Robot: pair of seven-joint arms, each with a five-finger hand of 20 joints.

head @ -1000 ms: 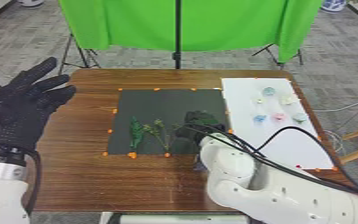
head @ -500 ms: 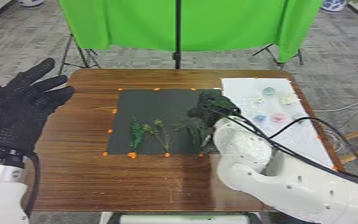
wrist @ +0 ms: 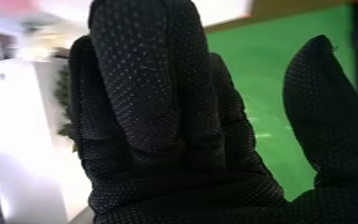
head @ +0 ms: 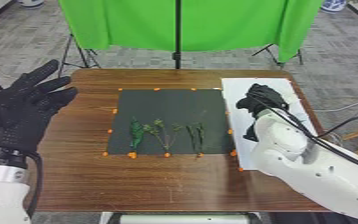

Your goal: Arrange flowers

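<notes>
One cream flower, blurred, near the right hand

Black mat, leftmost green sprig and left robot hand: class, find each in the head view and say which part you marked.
Black mat (head: 162, 104): head view, bare surface beyond the sprigs.
Leftmost green sprig (head: 136, 133): head view, its leaves.
Left robot hand (head: 17, 102): head view, the palm area.

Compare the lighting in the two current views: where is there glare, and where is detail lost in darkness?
Head view: the white sheet is bright, while the green stems sink into the dark mat. Right wrist view: a white surface glares, nearly featureless; the right hand is dark.
</notes>
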